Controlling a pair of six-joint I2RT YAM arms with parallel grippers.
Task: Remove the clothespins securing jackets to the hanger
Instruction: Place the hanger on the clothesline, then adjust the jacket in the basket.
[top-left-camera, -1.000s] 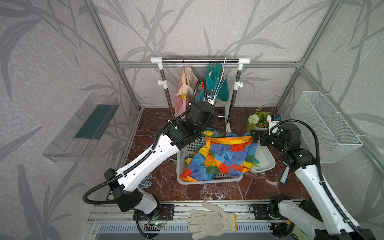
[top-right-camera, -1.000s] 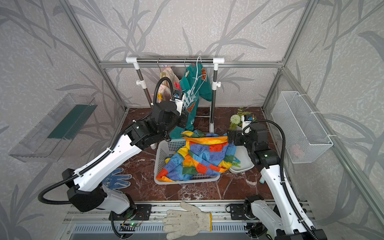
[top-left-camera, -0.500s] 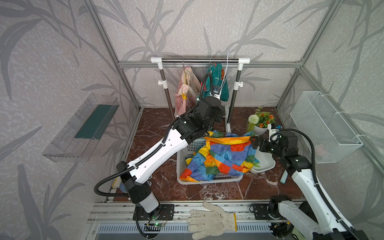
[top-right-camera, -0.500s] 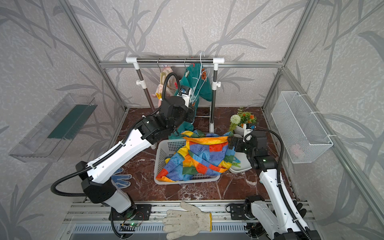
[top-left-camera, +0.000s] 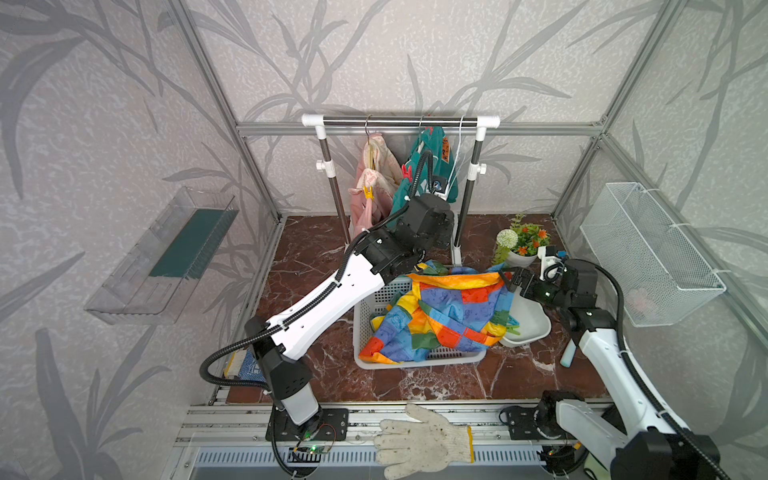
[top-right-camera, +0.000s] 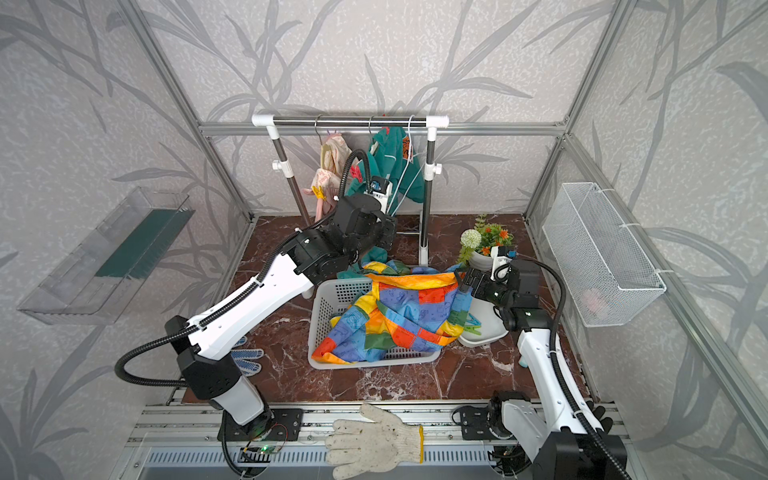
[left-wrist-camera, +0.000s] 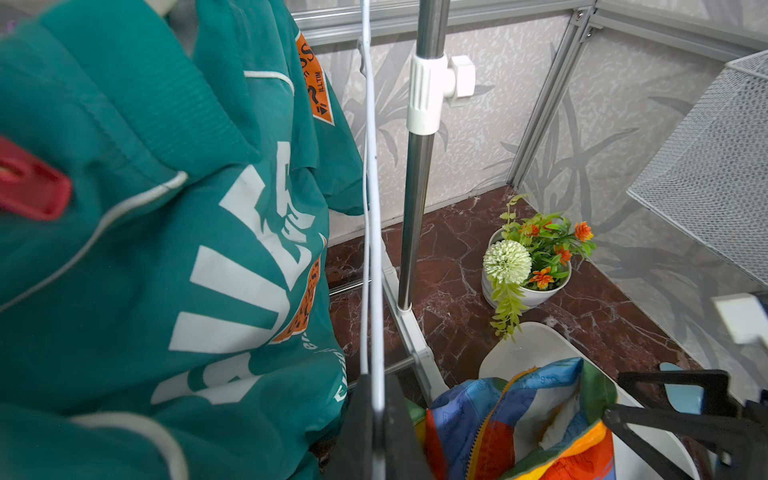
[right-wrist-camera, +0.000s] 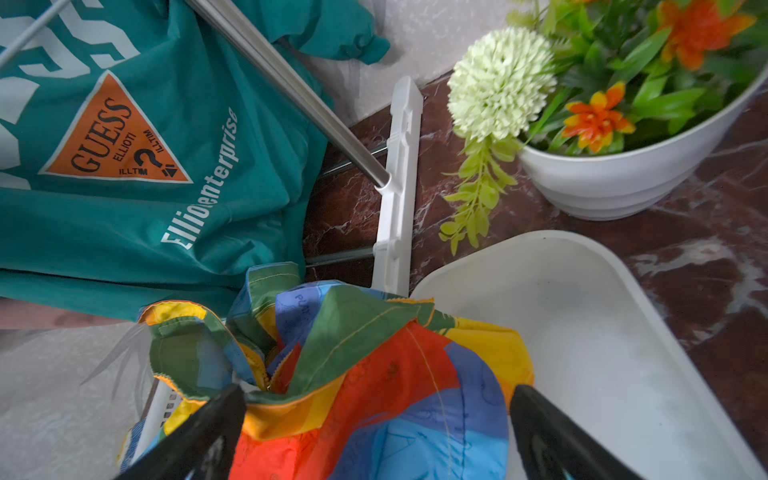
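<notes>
Left wrist view: the left gripper (left-wrist-camera: 376, 419) has its black jaws nearly together around the thin white wire hanger (left-wrist-camera: 371, 208), just beside the teal jacket with white lettering (left-wrist-camera: 166, 249), which carries a red plastic clothespin (left-wrist-camera: 33, 187). The right gripper (right-wrist-camera: 374, 432) stands wide open, holding nothing, over the rainbow patchwork jacket (right-wrist-camera: 374, 374) draped in the white plastic basket (top-left-camera: 365, 299). In both top views the pink jacket (top-left-camera: 374, 195) hangs on the rail with a yellow clothespin (top-left-camera: 367, 192).
</notes>
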